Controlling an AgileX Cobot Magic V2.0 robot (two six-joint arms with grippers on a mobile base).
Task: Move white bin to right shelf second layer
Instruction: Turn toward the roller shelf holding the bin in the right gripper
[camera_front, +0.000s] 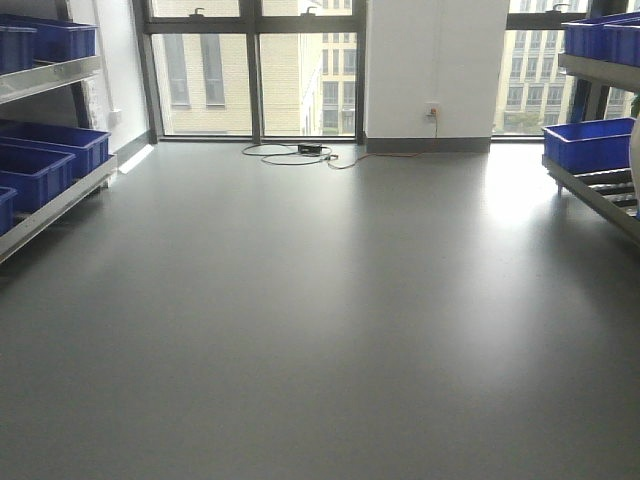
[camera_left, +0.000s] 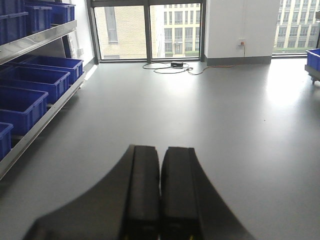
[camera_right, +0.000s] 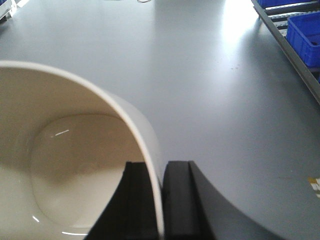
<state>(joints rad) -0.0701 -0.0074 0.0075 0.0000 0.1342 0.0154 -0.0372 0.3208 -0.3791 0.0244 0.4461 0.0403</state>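
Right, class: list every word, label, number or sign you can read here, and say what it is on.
No readable text anywhere: none shows on the blue plastic crates, the cream-white glossy plastic bin or the white wall socket.
Small pale tag on the grey floor: too small and blurred to read.

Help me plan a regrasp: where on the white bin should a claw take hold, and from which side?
Pinch the thin wall at the rim of the white bin, coming over the open mouth with one finger inside and one outside. The visible walls are smooth with no handle, so that edge is the only narrow part. The right claw grips it so now.
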